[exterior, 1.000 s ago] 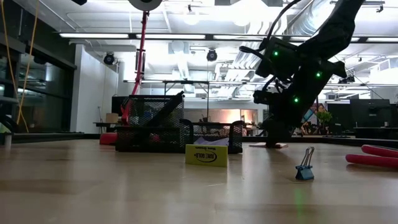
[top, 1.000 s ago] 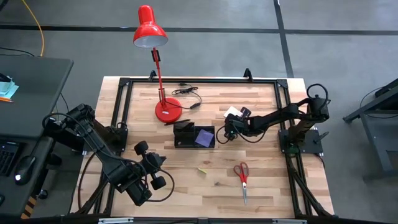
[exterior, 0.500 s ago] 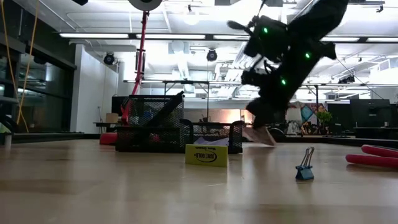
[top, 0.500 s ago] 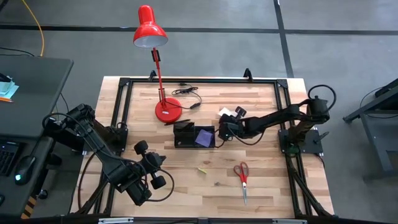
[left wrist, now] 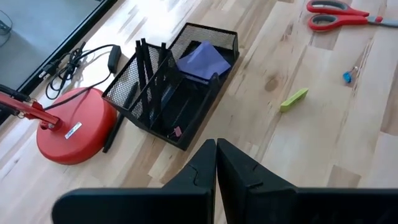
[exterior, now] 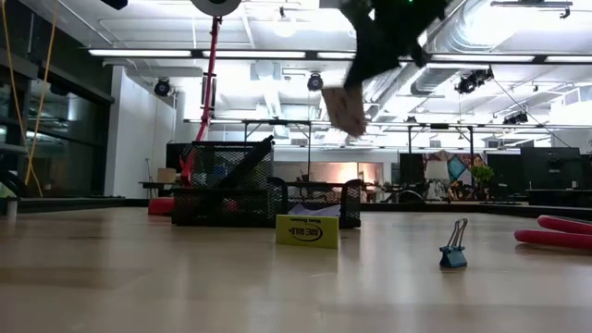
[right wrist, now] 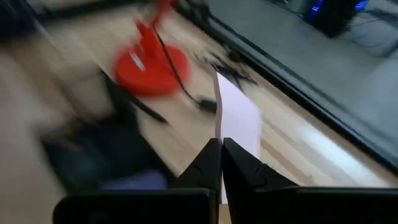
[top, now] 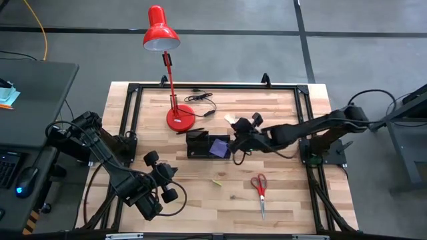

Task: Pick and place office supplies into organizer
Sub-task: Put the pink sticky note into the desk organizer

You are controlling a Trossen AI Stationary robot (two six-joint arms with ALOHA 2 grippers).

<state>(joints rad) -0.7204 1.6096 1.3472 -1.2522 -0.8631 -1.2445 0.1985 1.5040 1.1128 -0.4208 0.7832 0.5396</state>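
Pale note pad [right wrist: 238,118] hangs pinched in the right gripper [top: 235,128], just beside the black organizer [top: 197,144]. Left gripper [left wrist: 216,163] waits closed.

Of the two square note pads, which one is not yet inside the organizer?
The pale yellow note pad: the right gripper holds it in the air near the organizer. The purple note pad already lies in a compartment.

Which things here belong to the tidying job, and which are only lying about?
Job: organizer; purple note pad in it; pale note pad, lifted in right gripper; scissors; pens; binder clip.
Lying about: red lamp.
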